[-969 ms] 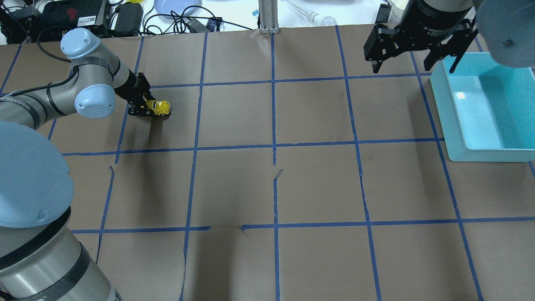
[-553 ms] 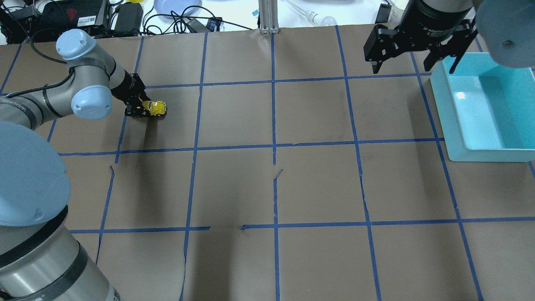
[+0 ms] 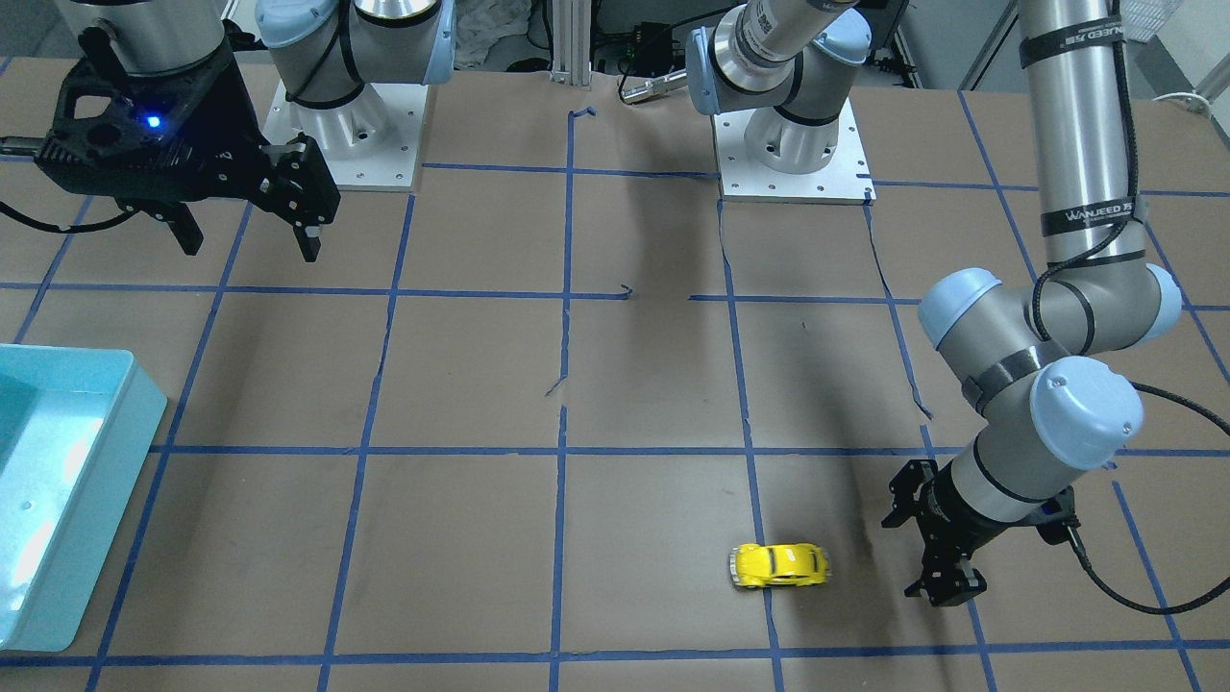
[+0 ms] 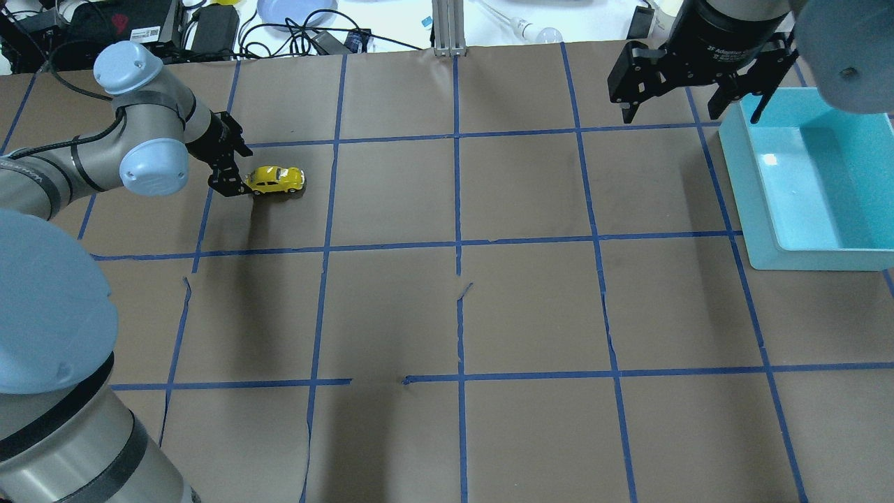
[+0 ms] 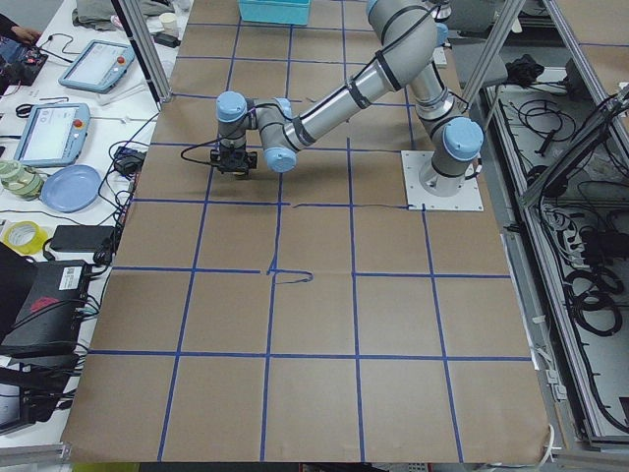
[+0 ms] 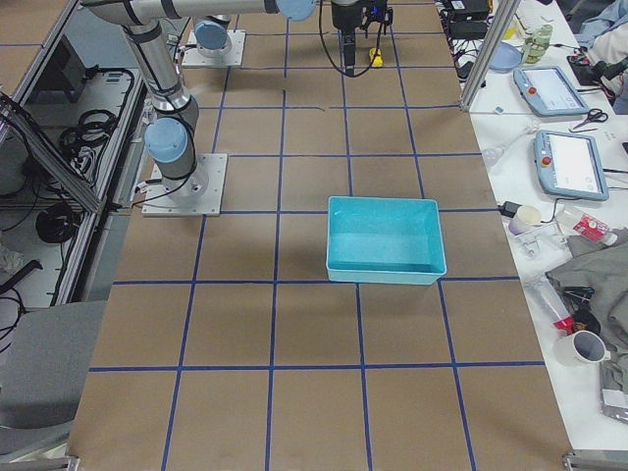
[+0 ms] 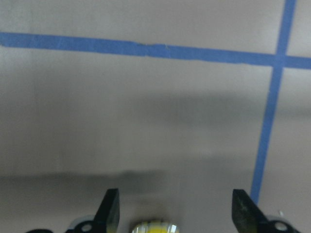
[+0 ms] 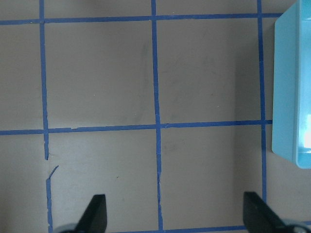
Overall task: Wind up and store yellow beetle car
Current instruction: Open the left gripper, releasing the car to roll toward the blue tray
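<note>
The left gripper [image 4: 238, 171] is being held low near the car [image 4: 277, 179], the right gripper [image 4: 673, 112] high, both with jaws spread.

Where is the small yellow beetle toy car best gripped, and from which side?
Probably across the two long flanks of the small yellow toy car, coming from above: it stands upright on its wheels, and its rounded ends offer no flat faces.

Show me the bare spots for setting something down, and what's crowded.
Free: the whole middle of the table, from the yellow beetle car across to the teal bin and back toward the robot. Crowded: around the car, with the open left gripper close beside it, and the bin's far corner, where the open right gripper hangs.
</note>
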You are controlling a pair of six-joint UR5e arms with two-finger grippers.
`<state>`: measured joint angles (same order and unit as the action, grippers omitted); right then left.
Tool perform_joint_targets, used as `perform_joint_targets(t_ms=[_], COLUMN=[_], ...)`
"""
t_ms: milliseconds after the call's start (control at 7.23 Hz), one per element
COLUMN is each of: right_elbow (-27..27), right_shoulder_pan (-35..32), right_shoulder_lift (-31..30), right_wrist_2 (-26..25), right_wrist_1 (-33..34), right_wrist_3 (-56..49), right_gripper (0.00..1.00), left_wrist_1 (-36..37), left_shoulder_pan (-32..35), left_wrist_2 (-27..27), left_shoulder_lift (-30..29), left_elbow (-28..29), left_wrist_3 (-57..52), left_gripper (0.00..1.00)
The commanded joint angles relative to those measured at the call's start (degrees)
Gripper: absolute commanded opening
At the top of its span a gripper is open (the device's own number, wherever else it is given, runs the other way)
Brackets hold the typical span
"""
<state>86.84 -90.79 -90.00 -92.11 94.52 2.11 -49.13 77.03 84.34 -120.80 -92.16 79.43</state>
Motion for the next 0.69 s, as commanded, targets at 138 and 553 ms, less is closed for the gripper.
perform_joint_targets(t_ms=[138, 553], right_elbow=[0.0, 0.0], right_shoulder_pan=[0.0, 0.0], right_shoulder_lift=[0.0, 0.0], right_wrist_2=[0.0, 0.0], right_wrist_1=[0.05, 0.05], right_wrist_3=[0.0, 0.0], right_gripper=[1.0, 1.0], left_wrist_1=[-9.96, -22.54], left_shoulder_pan=[1.81, 4.18], left_wrist_2=[6.06, 13.75], left_shoulder_lift=[6.08, 10.39], left_elbow=[4.15, 10.76], left_wrist_3=[-29.38, -48.49], left_gripper=[0.88, 1.0])
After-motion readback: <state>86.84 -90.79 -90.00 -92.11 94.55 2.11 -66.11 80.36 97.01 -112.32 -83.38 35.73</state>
